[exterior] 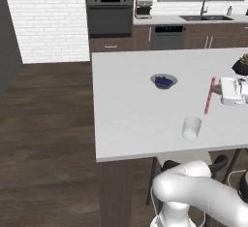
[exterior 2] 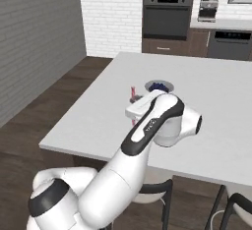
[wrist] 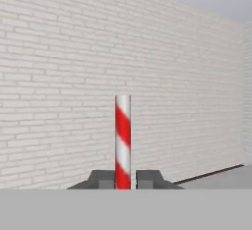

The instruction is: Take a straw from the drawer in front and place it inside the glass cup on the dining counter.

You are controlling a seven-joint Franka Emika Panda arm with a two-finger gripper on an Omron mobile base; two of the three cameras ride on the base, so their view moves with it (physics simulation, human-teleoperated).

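The claw (wrist: pixel 123 180) is clamped tight on the red-and-white striped straw (wrist: pixel 123 140), which stands upright across its fingertips, with a white brick wall (wrist: pixel 59 76) in the background. It hangs above the white bench (exterior: pixel 131 114), with the glass cup (exterior: pixel 191 127) standing below and near it, and a blue bowl (exterior: pixel 163 81) beyond.

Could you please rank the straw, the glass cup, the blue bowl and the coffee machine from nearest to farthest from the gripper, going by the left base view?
1. The straw: clamped in the shut jaws of the gripper, at the counter's right.
2. The glass cup: near the counter's front edge.
3. The blue bowl: mid-counter, to the left; close to the cup's distance.
4. The coffee machine: on the back worktop.
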